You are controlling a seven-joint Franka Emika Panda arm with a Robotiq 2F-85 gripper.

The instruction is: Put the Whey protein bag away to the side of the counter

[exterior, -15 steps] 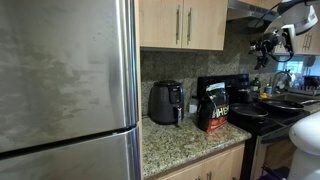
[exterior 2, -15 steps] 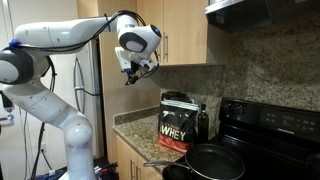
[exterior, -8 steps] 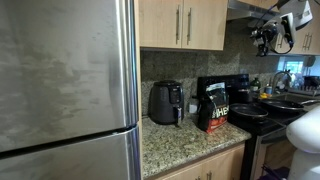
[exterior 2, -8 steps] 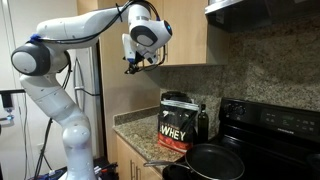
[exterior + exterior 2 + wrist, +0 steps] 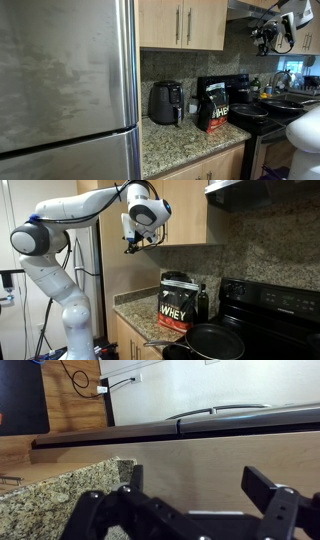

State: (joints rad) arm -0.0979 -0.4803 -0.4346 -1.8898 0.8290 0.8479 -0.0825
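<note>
The Whey protein bag [image 5: 212, 108] [image 5: 176, 308] is a black pouch with a red and gold label. It stands upright on the speckled granite counter [image 5: 180, 143] [image 5: 140, 312], between the air fryer and the stove. My gripper [image 5: 265, 40] [image 5: 132, 248] [image 5: 195, 490] hangs high in the air in front of the upper cabinets, well above the bag. Its fingers are spread apart and hold nothing. The wrist view shows cabinet wood and a piece of granite; the bag is out of that view.
A rounded black air fryer [image 5: 165, 102] stands beside the bag. A granite backsplash stands behind it. A black stove [image 5: 270, 315] with a frying pan [image 5: 205, 340] adjoins the counter. A steel fridge [image 5: 65, 90] borders the counter's other end.
From one second ago to half a second ago the arm rose and swung up toward the upper cabinets. Since then nothing has moved. The bag has stayed in place.
</note>
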